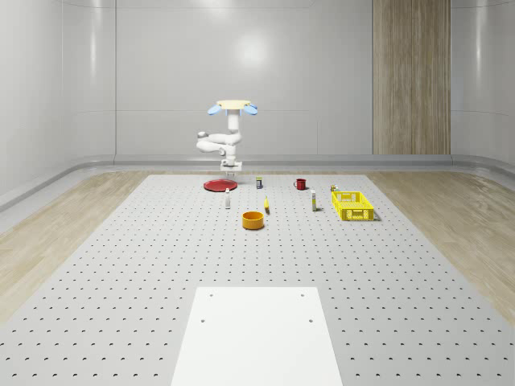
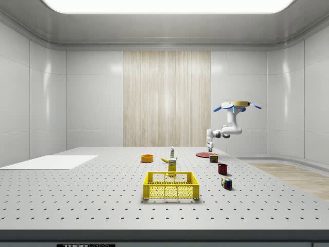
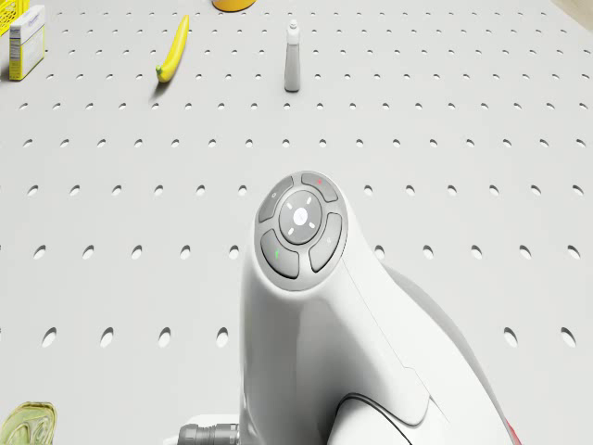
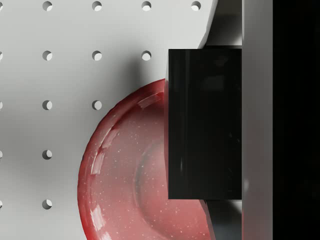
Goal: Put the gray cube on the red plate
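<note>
The drone [image 1: 233, 105] hovers over the far end of the perforated desk [image 1: 121, 273], its arm bent down so that the gripper [image 1: 230, 170] hangs just above the red plate [image 1: 216, 186], near the plate's edge on the whole-scene view's right. In the wrist view the fingers [image 4: 205, 122] look clamped on the gray cube [image 4: 257, 125], which is held in the air over the plate's rim without touching it. A white bottle [image 1: 228, 200], a banana [image 1: 266, 207] and an orange bowl [image 1: 253, 219] lie nearer the whole-scene camera, well apart from the plate.
</note>
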You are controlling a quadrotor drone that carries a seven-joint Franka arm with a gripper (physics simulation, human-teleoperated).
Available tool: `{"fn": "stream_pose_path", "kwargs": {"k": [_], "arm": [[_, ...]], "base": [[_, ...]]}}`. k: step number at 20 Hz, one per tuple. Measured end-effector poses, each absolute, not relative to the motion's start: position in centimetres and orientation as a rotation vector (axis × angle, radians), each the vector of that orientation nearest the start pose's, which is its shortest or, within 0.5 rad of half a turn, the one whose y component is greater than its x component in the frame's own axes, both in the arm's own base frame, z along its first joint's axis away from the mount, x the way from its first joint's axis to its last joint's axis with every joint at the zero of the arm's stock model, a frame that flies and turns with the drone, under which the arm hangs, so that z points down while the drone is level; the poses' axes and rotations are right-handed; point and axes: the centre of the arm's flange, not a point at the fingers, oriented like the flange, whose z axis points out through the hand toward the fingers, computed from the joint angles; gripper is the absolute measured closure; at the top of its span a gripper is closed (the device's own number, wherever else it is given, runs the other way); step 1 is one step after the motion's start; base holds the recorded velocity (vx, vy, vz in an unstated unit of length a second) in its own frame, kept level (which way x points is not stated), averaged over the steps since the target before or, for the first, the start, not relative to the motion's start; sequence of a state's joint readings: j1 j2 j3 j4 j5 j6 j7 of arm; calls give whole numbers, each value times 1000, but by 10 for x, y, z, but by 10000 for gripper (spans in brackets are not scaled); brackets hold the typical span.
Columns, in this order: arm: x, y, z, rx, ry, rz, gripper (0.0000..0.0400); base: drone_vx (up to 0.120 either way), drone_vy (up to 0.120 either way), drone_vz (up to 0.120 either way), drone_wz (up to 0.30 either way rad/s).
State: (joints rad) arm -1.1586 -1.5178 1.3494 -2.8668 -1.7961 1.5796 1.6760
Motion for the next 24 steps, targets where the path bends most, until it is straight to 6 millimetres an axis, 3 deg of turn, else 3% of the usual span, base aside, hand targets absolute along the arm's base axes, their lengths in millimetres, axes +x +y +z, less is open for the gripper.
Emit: {"fn": "stream_pose_path", "kwargs": {"k": [13, 24], "arm": [[307, 4, 497, 1, -2, 785, 150], [307, 4, 527, 1, -2, 786, 150]], "base": [[0, -117, -15, 0], [0, 0, 0, 0]]}}
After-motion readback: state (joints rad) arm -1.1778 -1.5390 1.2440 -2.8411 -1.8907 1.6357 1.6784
